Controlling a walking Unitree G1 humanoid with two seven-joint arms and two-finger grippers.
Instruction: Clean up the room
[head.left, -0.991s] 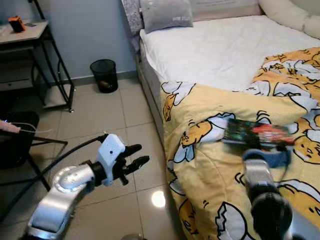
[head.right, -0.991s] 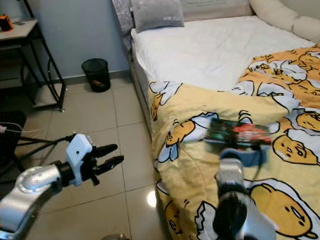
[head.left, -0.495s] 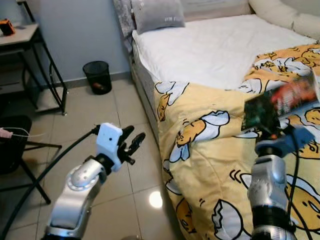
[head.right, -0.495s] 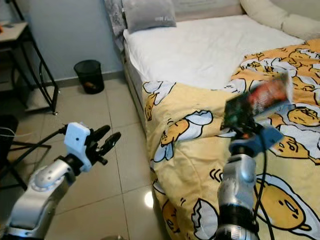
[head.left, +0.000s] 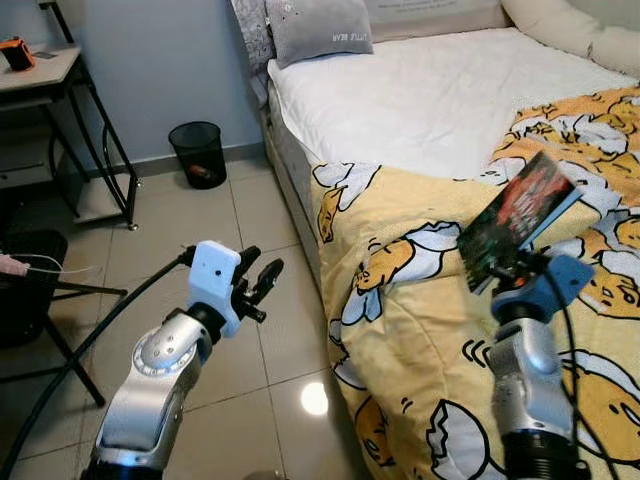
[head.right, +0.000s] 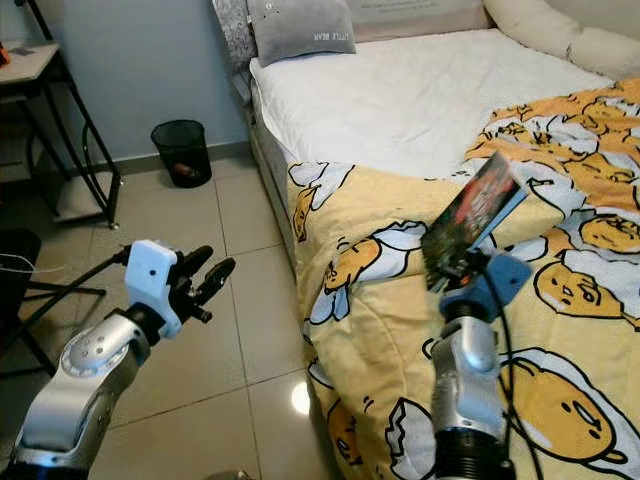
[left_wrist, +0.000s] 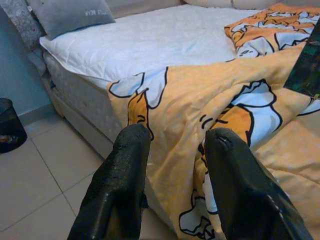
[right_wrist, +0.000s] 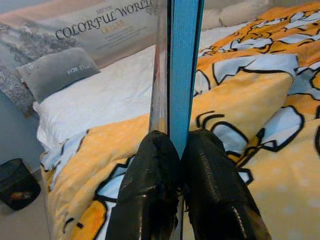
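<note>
The bed (head.left: 430, 100) fills the right and far side, its yellow blanket (head.left: 420, 300) hanging over the near edge; a desk (head.left: 40, 68) and bin (head.left: 203, 152) stand far left across bare floor. The right tool (head.left: 503, 270) is clamped on a book (head.left: 518, 217) raised above the blanket, long axis tilted up to the right. The left tool (head.left: 255, 283), fingers apart, hangs over the floor, well left of it.

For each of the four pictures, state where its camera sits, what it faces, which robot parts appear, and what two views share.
Left eye: head, looking down at bed and floor; both arms.
Right eye: same scene; left gripper open.
Left wrist: faces yellow blanket past its fingers.
Right wrist: right gripper shut on book.
Shared: grey pillow.
</note>
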